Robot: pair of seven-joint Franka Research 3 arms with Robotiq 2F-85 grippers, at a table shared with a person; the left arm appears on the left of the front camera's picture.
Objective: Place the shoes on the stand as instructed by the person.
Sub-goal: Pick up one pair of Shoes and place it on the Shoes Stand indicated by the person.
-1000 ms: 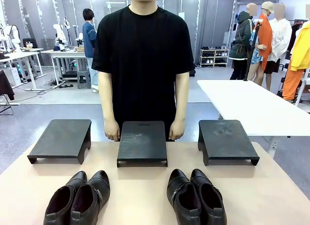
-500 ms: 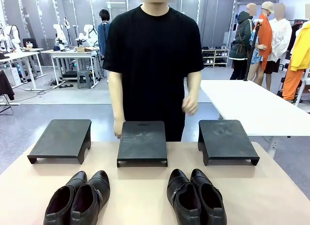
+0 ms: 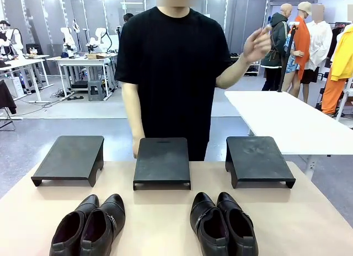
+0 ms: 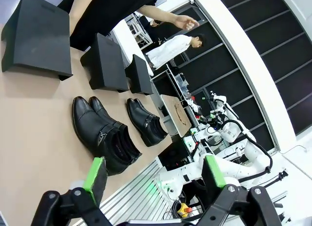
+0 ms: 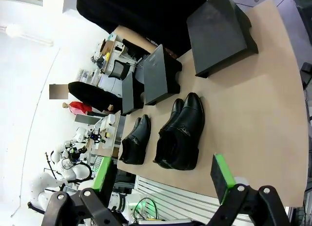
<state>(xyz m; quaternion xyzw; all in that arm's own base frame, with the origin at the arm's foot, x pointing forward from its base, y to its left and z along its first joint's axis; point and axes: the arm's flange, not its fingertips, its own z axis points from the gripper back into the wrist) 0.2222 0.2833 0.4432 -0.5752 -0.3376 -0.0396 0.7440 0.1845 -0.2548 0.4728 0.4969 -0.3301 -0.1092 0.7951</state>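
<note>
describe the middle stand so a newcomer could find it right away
Along the far edge of the tan table runs a row of black platforms. The middle stand sits directly before the person in the black T-shirt. Unlike the left stand and the right stand, both angled, it faces the camera squarely.

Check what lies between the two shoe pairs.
Only bare table separates the left pair from the right pair, clearest in the front view.
</note>
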